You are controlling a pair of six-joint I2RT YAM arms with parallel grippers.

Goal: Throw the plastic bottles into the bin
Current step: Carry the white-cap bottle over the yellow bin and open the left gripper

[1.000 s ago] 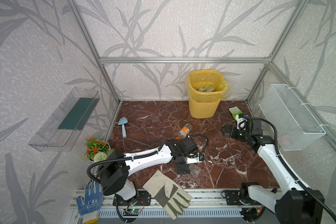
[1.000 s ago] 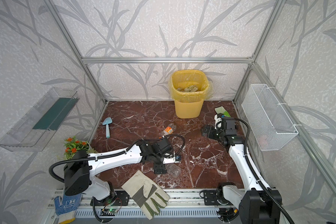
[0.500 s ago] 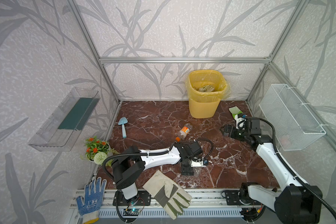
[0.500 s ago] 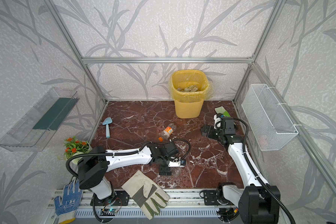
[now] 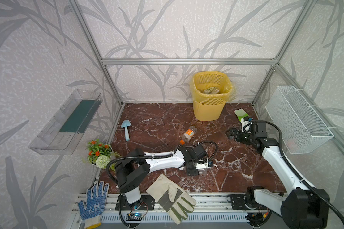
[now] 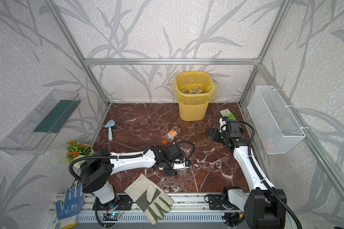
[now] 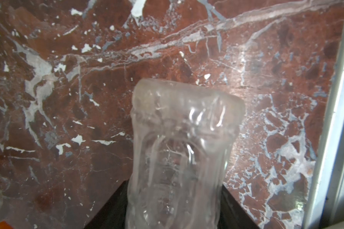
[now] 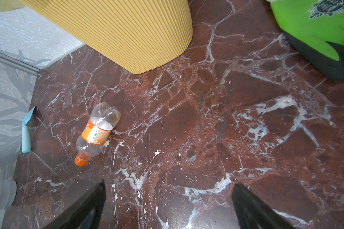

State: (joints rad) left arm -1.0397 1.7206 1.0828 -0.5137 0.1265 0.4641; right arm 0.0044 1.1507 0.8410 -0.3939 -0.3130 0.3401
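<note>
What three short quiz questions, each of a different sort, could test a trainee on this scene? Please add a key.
1. True or false: the right gripper grips the orange-capped bottle.
2. Where does the orange-capped bottle lie? A: inside the yellow bin. B: on the marble floor. C: in the left gripper.
3. What does the left gripper hold?

Key: 1. False; it stands open and empty. 2. B. 3. A clear bottle.
</note>
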